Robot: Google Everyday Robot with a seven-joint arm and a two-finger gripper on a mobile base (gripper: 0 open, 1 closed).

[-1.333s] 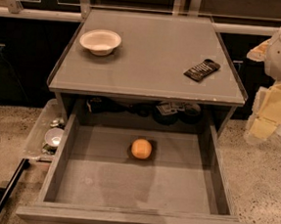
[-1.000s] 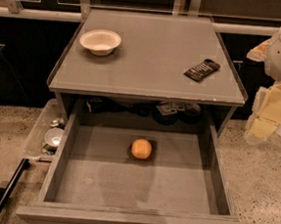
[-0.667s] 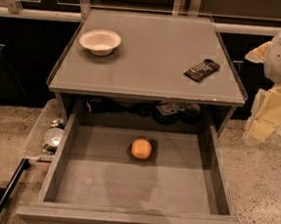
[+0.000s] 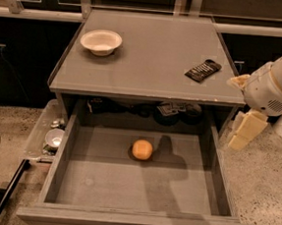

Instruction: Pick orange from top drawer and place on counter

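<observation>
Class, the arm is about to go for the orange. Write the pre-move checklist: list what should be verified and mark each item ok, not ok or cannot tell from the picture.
1. Top drawer pulled open: ok.
2. Orange visible on the drawer floor, nothing touching it: ok.
3. Room on the counter between the white bowl and the dark flat object: ok.
4. Gripper positioned over the orange: not ok; it hangs outside the drawer, beyond its right wall.
5. Gripper ready to grasp: cannot tell.
</observation>
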